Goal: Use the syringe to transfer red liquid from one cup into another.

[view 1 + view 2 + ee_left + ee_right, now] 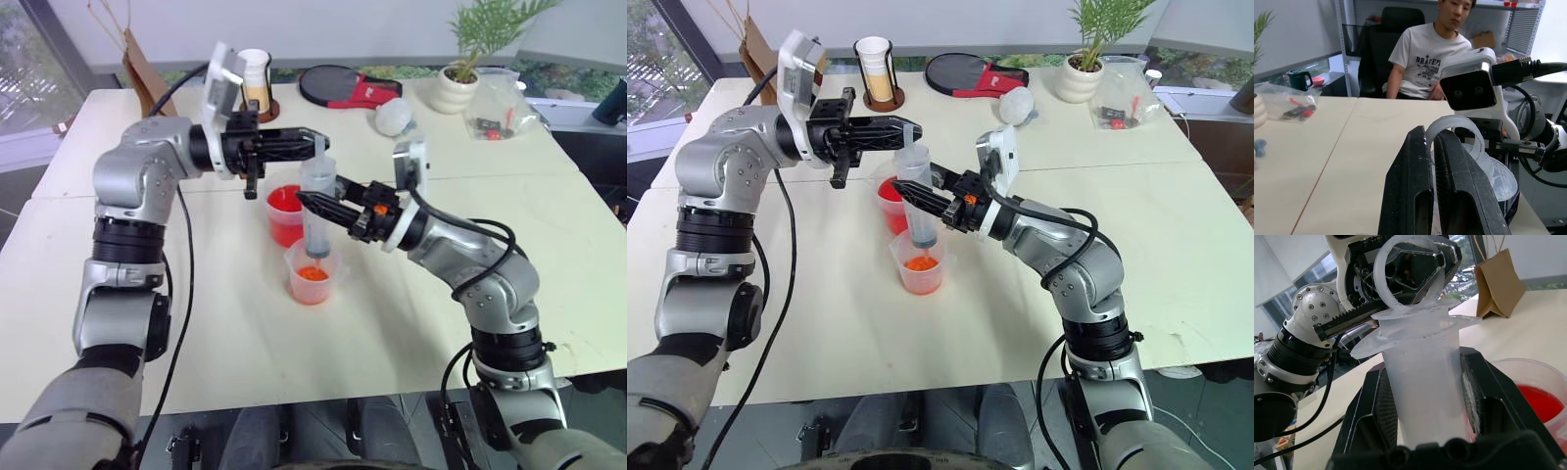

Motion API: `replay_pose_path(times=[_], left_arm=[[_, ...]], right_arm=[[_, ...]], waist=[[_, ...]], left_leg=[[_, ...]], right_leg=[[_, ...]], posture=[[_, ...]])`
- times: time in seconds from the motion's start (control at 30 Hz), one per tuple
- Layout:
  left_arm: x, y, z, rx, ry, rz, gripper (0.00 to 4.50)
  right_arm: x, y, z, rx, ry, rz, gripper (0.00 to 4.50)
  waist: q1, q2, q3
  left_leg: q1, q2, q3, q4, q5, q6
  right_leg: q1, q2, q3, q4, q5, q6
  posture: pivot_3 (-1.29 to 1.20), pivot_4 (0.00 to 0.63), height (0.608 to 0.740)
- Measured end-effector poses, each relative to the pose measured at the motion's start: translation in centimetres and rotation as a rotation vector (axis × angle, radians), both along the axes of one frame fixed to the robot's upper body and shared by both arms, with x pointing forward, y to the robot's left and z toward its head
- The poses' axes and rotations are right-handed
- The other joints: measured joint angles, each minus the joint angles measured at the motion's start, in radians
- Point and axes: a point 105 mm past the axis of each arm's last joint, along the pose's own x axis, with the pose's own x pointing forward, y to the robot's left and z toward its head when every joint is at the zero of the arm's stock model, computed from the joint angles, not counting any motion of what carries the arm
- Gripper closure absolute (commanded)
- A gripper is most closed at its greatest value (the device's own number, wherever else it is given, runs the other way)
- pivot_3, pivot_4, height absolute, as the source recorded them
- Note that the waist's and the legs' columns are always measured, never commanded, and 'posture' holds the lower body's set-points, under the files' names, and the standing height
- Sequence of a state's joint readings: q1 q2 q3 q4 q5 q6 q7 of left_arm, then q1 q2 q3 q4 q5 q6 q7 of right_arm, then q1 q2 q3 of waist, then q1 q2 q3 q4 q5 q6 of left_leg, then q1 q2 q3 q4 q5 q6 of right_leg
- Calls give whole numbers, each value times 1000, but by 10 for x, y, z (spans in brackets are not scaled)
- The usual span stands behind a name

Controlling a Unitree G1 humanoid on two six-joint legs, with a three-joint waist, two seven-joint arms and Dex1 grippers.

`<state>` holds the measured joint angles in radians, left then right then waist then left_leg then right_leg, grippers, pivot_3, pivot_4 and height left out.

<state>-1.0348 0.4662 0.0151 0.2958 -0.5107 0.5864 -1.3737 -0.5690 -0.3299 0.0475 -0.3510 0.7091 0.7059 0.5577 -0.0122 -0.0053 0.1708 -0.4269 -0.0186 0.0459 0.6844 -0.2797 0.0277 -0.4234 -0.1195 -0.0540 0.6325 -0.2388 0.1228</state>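
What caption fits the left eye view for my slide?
Right tool holds the syringe upright over the smaller beaker; left tool grips its plunger.

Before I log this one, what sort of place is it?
Probably an office or lab room used for robot trials: pale tables pushed together, a black office chair and metal shelving behind a seated person, and large windows along one side.

Both head views look forward and down from above the wide cream table (pixel 294 362), sharing its whole top. The left wrist view faces level across the table toward a seated person (pixel 1430 54). The right wrist view sits very close behind the large clear plastic syringe (pixel 1422 382).
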Motion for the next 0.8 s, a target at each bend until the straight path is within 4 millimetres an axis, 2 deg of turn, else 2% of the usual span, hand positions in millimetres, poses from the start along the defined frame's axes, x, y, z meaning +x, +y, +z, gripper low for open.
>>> replay_pose_path(times=[0.17,0.3,0.37,0.5,0.6,0.7,0.8], left_arm=[[3,0,-2,-8,16,3,4450],[3,1,6,-21,58,-22,3095],[5,5,10,-34,75,-17,2234],[4,25,16,-20,101,4,2234],[5,49,11,14,139,70,2234],[3,74,-1,42,175,147,2234],[-4,83,-8,82,170,189,2234]], right_arm=[[1,1,-1,9,16,-8,3054],[1,0,3,46,43,-14,3054],[-3,3,7,66,50,1,3054],[-2,-5,22,144,50,-30,3054],[-5,-11,43,230,42,-21,3054],[0,-30,61,290,61,-52,3054],[17,-57,81,328,127,-124,3054]], waist=[[0,0,0],[0,0,0],[-1,0,0],[-3,0,0],[-5,0,0],[-4,0,0],[5,0,0]], left_leg=[[0,0,0,0,0,0],[0,0,0,0,0,0],[0,0,0,0,0,0],[0,1,0,0,0,0],[0,1,0,-1,0,0],[0,1,0,0,0,0],[0,1,0,0,0,0]], right_leg=[[0,0,0,0,0,0],[0,0,0,0,0,0],[0,0,0,0,0,0],[0,0,0,0,0,0],[0,0,0,0,0,0],[0,0,0,0,0,0],[1,-1,0,-1,0,0]], posture=[[0,150,740],[0,150,740],[0,150,740],[0,150,740],[0,150,740],[0,150,740],[0,150,740]])
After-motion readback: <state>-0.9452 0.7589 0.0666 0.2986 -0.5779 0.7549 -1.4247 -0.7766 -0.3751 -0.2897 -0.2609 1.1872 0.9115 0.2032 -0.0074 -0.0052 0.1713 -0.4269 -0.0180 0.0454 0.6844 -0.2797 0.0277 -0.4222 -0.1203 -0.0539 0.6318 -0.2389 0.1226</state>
